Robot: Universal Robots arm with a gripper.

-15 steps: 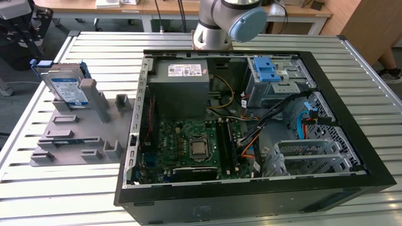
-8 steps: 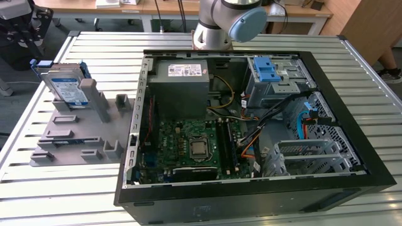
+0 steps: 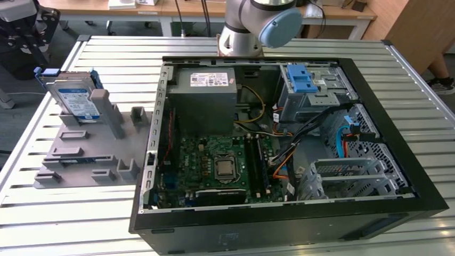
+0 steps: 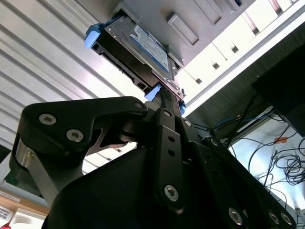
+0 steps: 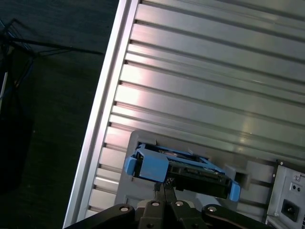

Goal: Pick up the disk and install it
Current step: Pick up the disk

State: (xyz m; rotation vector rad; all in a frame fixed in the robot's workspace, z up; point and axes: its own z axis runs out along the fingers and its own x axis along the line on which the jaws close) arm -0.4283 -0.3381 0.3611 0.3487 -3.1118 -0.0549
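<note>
One disk (image 3: 76, 101) standing in grey holder (image 3: 80, 160), beside open case (image 3: 284, 217).

Disk (image 3: 76, 101) on holder (image 3: 78, 154), beside computer case (image 3: 284, 226)

Blue-framed disk (image 3: 75, 99) upright in grey holder (image 3: 85, 154)

Bright even light, glare on table (image 5: 143, 95)
</note>
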